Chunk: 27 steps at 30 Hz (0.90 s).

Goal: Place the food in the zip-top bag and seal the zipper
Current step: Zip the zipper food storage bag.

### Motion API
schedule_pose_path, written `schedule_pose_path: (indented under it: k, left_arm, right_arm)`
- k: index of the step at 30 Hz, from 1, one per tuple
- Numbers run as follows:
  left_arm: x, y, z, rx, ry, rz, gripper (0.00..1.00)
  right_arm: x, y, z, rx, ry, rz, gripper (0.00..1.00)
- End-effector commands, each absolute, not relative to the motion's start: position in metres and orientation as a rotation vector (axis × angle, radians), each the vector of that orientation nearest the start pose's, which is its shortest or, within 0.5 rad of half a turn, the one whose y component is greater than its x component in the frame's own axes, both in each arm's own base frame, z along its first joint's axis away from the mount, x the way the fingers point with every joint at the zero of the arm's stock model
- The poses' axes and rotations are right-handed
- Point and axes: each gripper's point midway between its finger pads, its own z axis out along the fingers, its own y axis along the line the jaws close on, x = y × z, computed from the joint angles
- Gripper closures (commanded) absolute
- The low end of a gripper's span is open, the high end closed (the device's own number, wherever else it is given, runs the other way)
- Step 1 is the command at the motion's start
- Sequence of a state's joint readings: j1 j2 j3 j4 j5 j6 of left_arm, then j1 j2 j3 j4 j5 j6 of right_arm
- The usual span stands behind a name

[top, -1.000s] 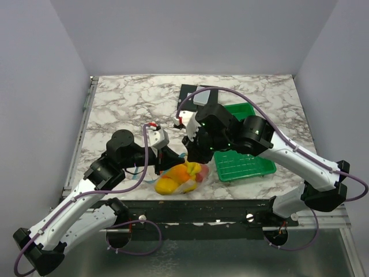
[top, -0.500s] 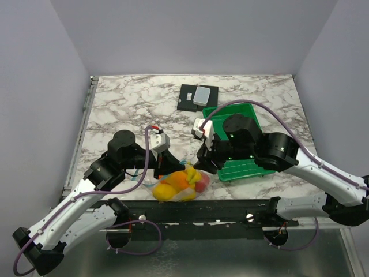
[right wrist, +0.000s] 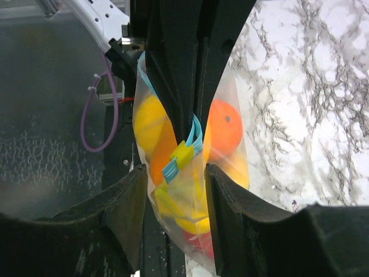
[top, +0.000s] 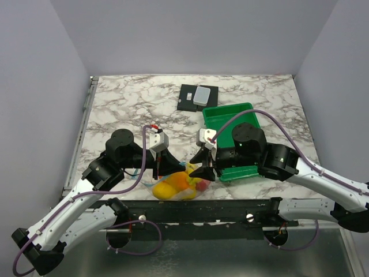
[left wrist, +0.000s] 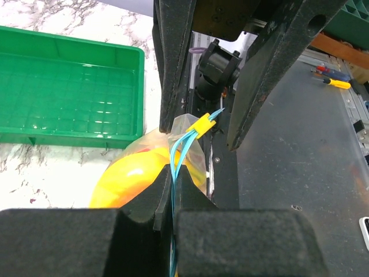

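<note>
The zip-top bag (top: 177, 187), with the food (right wrist: 223, 131) seen inside it, sits at the middle of the near edge of the table (top: 127, 104), its zipper (left wrist: 174, 158) pinched in the closed left hand (left wrist: 173, 190). The right hand (right wrist: 176, 173) stands open astride the bag's mouth, the yellow slider (right wrist: 183, 153) ungripped between its fingers (right wrist: 124, 202). The slider should be clamped squarely and drawn straight along the zipper, which is best held taut by the left hand. How much is sealed cannot be told.

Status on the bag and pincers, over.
Left pincer shut on the light-blue zipper strip of the clear plastic zip-top bag. Right pincer open, straddling the yellow slider. Toy fruits inside. Nothing blocking.
</note>
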<state>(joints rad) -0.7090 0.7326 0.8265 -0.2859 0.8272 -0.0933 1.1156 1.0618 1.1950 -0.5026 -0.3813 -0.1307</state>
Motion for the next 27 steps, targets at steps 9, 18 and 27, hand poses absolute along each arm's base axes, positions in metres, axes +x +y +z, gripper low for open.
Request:
schedule_pose_path:
  k: [9,18,27]
  left_arm:
    - [0.083,-0.256,0.326,1.187,1.389,-1.343,1.0]
    - [0.081,-0.257,0.327,1.197,1.381,-1.353,1.0]
    - [0.079,-0.256,0.323,1.205,1.386,-1.364,1.0]
  right_arm:
    - [0.092,0.341,0.314,-1.408,1.439,1.05,0.58]
    - [0.091,0.339,0.31,-1.4,1.442,1.054,0.64]
    - [0.09,0.339,0.316,-1.39,1.422,1.064,0.85]
